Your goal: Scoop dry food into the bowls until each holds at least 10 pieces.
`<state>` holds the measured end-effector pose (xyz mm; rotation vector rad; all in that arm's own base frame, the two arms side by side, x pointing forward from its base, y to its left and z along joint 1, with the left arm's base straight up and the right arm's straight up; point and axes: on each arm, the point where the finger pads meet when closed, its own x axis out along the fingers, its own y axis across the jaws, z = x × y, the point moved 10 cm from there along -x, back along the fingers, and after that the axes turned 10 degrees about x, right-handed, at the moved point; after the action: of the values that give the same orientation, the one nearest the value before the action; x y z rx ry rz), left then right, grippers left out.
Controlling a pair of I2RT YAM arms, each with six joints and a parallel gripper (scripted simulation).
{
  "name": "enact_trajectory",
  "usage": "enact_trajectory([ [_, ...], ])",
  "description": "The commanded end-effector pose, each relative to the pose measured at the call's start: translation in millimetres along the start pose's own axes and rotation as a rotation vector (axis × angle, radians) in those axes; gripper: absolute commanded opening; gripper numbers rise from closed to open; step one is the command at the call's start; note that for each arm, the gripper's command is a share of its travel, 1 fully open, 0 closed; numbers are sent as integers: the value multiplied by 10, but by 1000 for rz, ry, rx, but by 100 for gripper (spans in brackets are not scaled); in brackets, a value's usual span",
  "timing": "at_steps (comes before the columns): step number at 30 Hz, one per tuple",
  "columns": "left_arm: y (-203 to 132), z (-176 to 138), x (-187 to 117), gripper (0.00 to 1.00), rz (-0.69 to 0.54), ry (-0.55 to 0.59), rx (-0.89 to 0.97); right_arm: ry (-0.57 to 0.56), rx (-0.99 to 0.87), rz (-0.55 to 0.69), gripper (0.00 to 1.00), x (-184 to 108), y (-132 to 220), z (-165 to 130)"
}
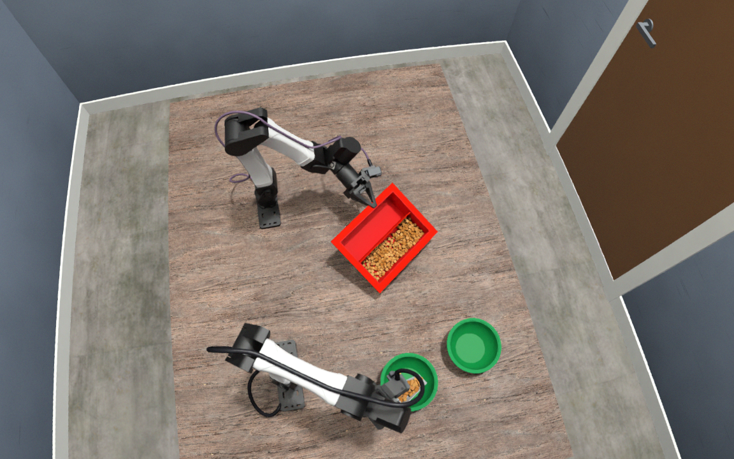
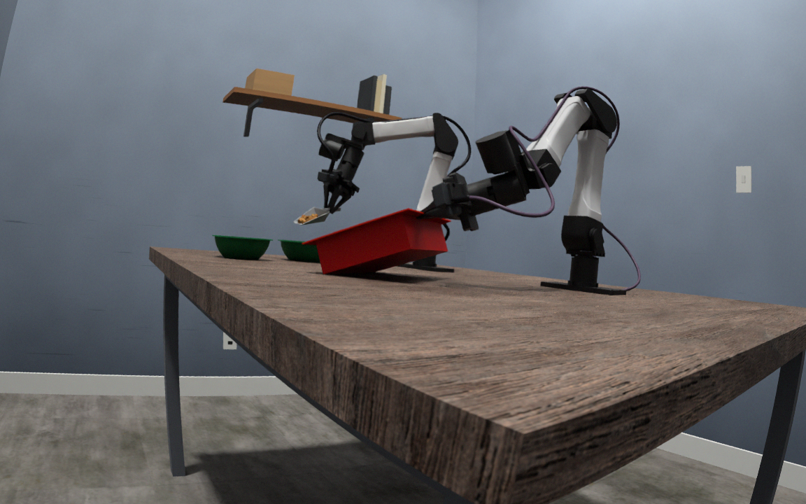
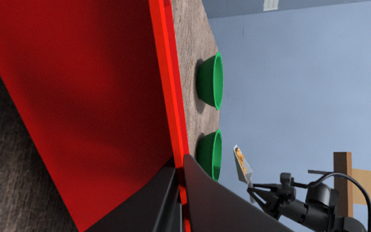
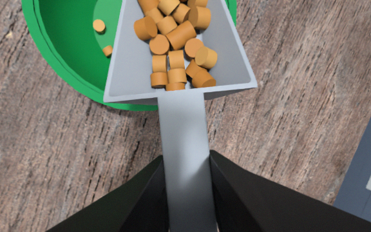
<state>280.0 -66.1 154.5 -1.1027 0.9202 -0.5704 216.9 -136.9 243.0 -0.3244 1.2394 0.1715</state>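
Note:
A red box [image 1: 408,257] [image 2: 368,244] [image 3: 76,80] is tilted, its food gathered in the low compartment. My left gripper [image 1: 373,205] [image 2: 421,214] [image 3: 182,166] is shut on its raised rim. My right gripper [image 2: 331,210] [image 3: 248,187] [image 4: 187,164] is shut on the handle of the grey scoop [image 4: 127,71] [image 2: 321,216], which holds several pieces above the near green bowl [image 1: 409,357] [image 4: 66,38] [image 3: 206,154], front dipped. Two loose pieces [image 4: 99,26] [image 4: 107,51] show in or over that bowl; the scoop hides the rest. The other green bowl [image 1: 469,348] [image 2: 241,247] [image 3: 208,80] stands upright, looking empty.
The bowls stand close together, with the far bowl nearer the table edge. The box's low side faces the bowls across a stretch of wooden table [image 1: 323,308]. A wall shelf [image 2: 306,106] is behind the right arm.

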Motion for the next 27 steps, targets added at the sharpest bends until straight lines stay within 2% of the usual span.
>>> enact_trajectory([
  [1, -259, 112, -36, 0, -71, -28, 116, -33, -38, -46, 0, -134, -83, 82],
  [7, -259, 112, -36, 0, -71, -28, 116, -2, -81, -37, 0, -113, -108, 102],
  [27, -259, 112, -36, 0, -71, -28, 116, -14, -206, -86, 0, -176, -150, 207],
])
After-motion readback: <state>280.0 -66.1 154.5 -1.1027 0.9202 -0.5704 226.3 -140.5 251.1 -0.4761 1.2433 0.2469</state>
